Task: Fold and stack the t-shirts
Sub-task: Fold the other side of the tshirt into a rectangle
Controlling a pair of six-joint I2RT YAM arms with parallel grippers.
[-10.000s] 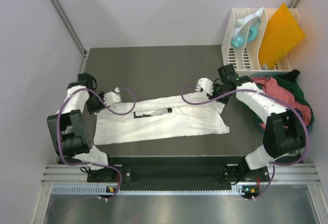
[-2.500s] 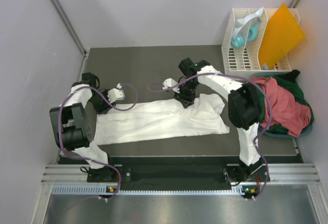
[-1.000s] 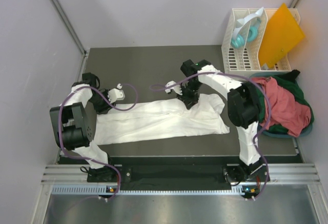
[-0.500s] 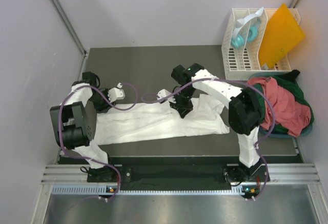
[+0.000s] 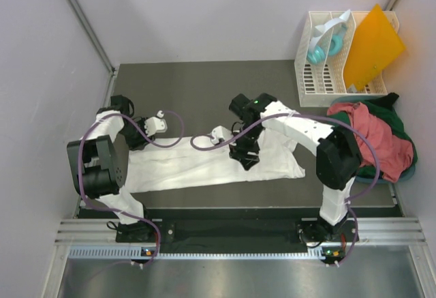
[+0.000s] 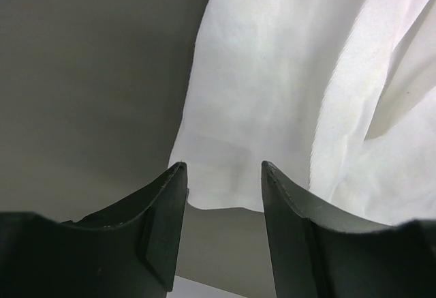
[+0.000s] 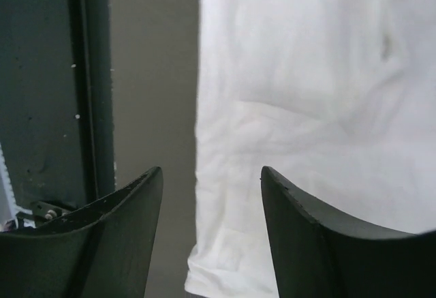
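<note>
A large white t-shirt (image 5: 197,165) lies as a long folded strip across the dark table (image 5: 204,90). My left gripper (image 5: 138,142) is low at the strip's far left end. In the left wrist view it (image 6: 223,168) stands open, with the shirt's edge (image 6: 272,73) just ahead of the fingertips. My right gripper (image 5: 246,161) hovers over the strip's right half, and its open jaws (image 7: 211,172) straddle the near edge of the cloth (image 7: 306,73) with nothing held. A salmon-red t-shirt (image 5: 375,138) and a dark green one (image 5: 394,105) lie heaped at the right.
A white slatted rack (image 5: 320,73) at the back right holds a teal item (image 5: 317,52), and a stiff orange sheet (image 5: 371,46) leans on it. A black rail (image 7: 41,107) runs along the table's near edge. Grey walls close in the left and back.
My right gripper has opened and let go of the white t-shirt. It has slid from the strip's far edge toward the near side. The left arm has barely moved.
</note>
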